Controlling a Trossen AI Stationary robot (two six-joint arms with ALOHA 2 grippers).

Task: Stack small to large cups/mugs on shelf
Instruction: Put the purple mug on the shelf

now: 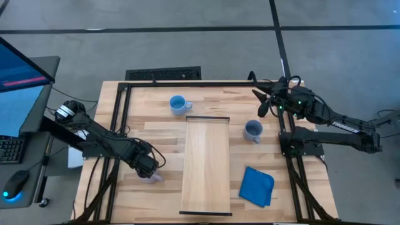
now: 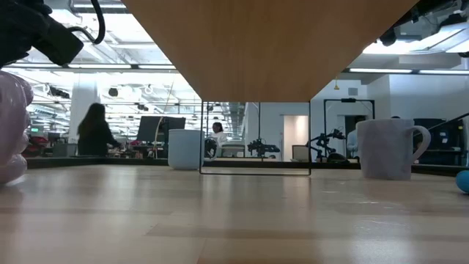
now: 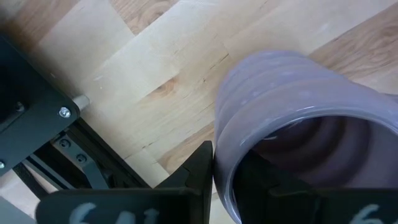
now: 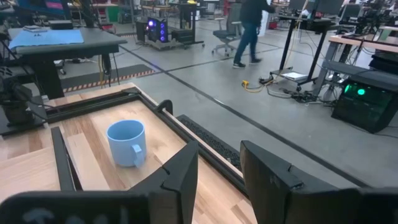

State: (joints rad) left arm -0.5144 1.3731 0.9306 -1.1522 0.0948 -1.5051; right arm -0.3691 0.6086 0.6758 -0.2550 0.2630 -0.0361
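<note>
My left gripper (image 1: 149, 167) is shut on the pale purple ribbed mug (image 1: 154, 177) near the table's left front, left of the shelf (image 1: 207, 164). The mug also shows at the left edge of the low view (image 2: 11, 125). The shelf is a long light-wood board, seen from below in the low view (image 2: 271, 44). The bright light blue mug (image 1: 179, 104) stands upright on the table beyond the shelf's far end, and the grey-blue mug (image 1: 253, 130) stands upright to the shelf's right. My right gripper (image 1: 265, 100) is open and empty at the far right. My left gripper holds the purple mug by its rim wall (image 3: 219, 163), one finger (image 3: 198, 169) outside and one (image 3: 267, 186) inside the mouth. The mouth faces back toward the wrist. The mug looks tilted in the low view. Whether it touches the table I cannot tell.
A folded blue cloth (image 1: 257, 186) lies at the right front, beside the shelf. A dark frame rail (image 1: 119, 125) runs along the table's left side close to my left arm. People and desks show in the room beyond the table.
</note>
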